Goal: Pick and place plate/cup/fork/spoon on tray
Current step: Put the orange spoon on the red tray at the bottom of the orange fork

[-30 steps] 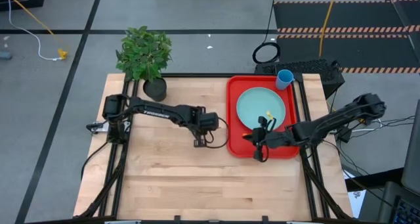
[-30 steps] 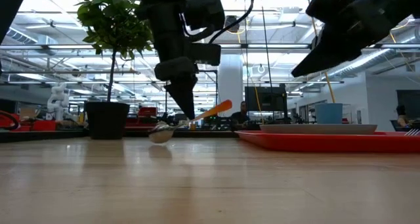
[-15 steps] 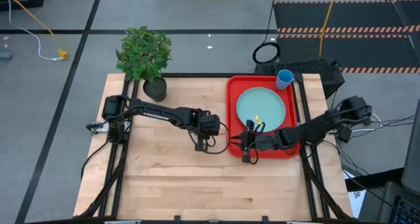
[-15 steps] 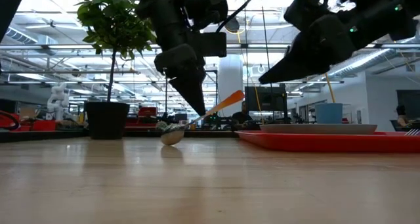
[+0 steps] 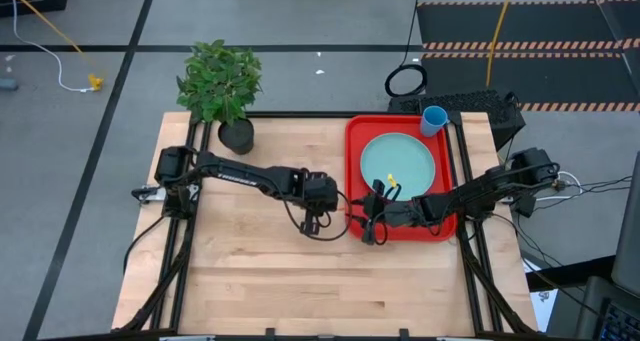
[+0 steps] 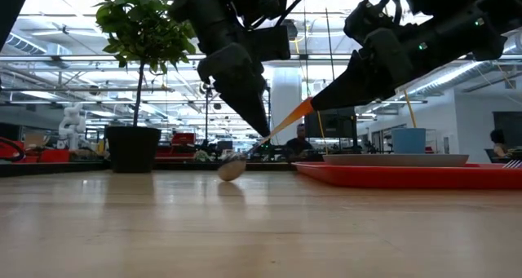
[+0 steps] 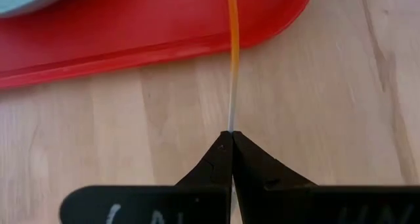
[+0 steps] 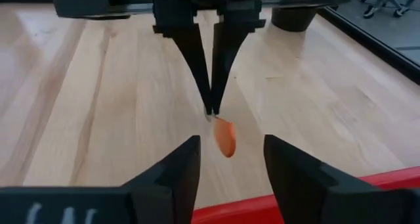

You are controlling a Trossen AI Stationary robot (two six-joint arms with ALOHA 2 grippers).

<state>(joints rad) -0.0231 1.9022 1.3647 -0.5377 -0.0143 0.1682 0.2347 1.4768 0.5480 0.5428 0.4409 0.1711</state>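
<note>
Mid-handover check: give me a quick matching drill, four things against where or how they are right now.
Things:
1. spoon
2. plate
3. cup
4. right gripper

States:
A. open, either side of an orange handle
B. at the tray's far corner
C. pinched in the shut left gripper
D. flat in the tray's middle

Pairs: 1-C, 2-D, 3-B, 4-A

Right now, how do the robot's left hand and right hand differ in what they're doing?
The left hand is shut on the spoon, pinching its thin stem, while the right hand is open and holds nothing. The left hand is over the bare wooden table; the right hand sits at the red tray's left edge, facing the left hand. Both meet at the spoon's orange handle, which points between the right hand's fingers.
</note>
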